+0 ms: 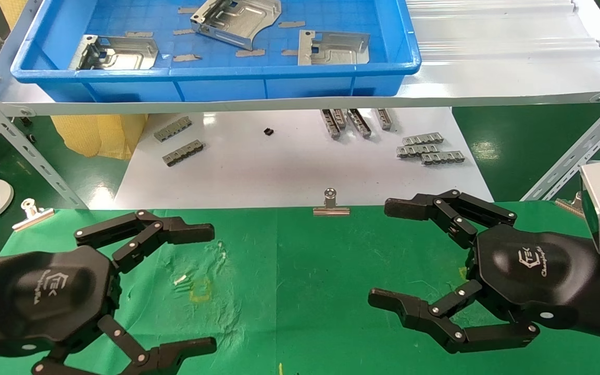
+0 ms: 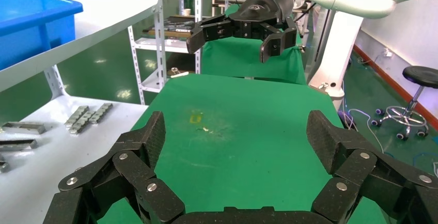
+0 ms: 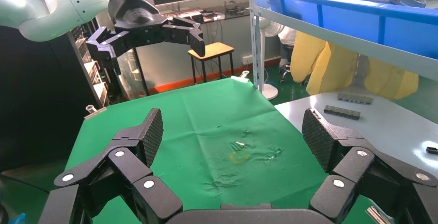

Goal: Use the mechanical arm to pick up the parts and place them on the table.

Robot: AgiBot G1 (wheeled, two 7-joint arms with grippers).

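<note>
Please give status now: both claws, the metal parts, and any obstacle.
Left claw and right claw open, empty, over green cloth table. Three silvery stamped metal parts in blue plastic tray. No obstacle.

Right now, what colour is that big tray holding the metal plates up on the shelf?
Bright blue. The tray shows best in the head view, with three silvery plates inside.
</note>
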